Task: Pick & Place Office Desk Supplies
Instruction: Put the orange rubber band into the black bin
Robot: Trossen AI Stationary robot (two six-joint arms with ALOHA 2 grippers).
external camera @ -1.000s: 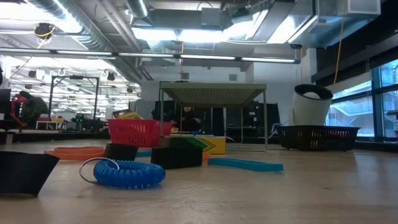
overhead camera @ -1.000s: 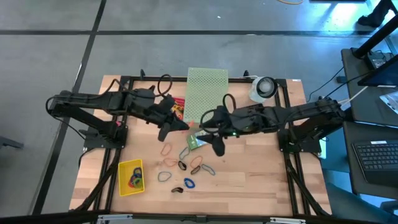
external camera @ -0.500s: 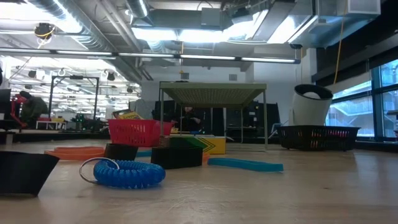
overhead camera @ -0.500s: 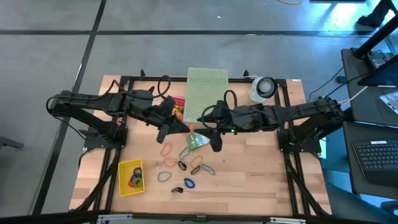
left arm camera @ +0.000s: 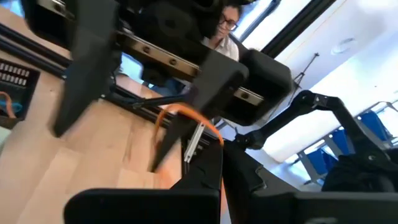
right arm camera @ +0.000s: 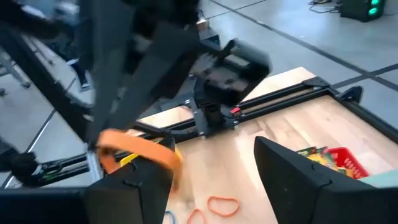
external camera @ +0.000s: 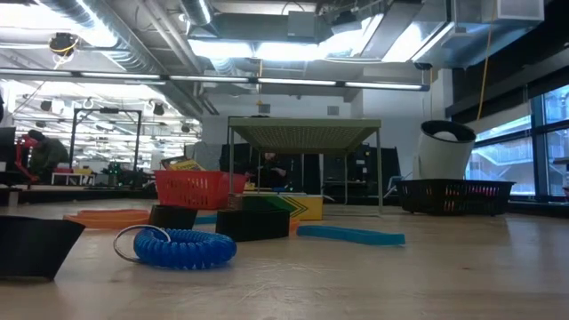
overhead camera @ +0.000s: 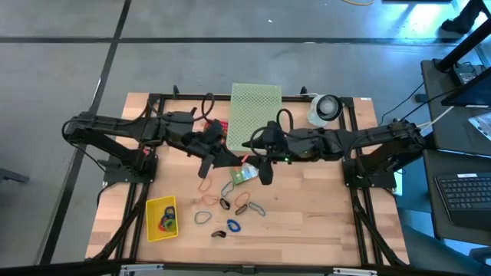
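My left gripper (overhead camera: 228, 159) hovers over the table's middle, shut on an orange rubber band (overhead camera: 243, 159). My right gripper (overhead camera: 261, 175) faces it from the right, open, one of its fingers (right arm camera: 134, 183) inside the loop of the hanging band (right arm camera: 142, 151); I cannot tell whether the finger touches it. A yellow-and-green card box (overhead camera: 244, 175) lies flat below them. More rubber bands (overhead camera: 244, 203) in orange, green and blue are scattered on the wood near it, with a blue coil (external camera: 180, 247) and small black clips (external camera: 253, 223). Neither gripper shows in the low view. My left gripper pinches the orange rubber band at one end of its loop (right arm camera: 102, 140) between its two fingertips, reaching level from the table's left. The band is lifted clear and its free part (left arm camera: 186, 114) arcs out beyond the fingertips toward my right gripper.
A yellow bin (overhead camera: 161, 218) holding a few supplies sits at the near left. A red basket (overhead camera: 220, 132), the pale green perforated box (overhead camera: 255, 103) and a white roll (overhead camera: 326, 108) stand along the far side. Bare wood lies at the near right.
My left gripper has moved toward the table's right, carrying the orange band. My right gripper has moved a little toward the far edge, so the two now stand close together over the card box.
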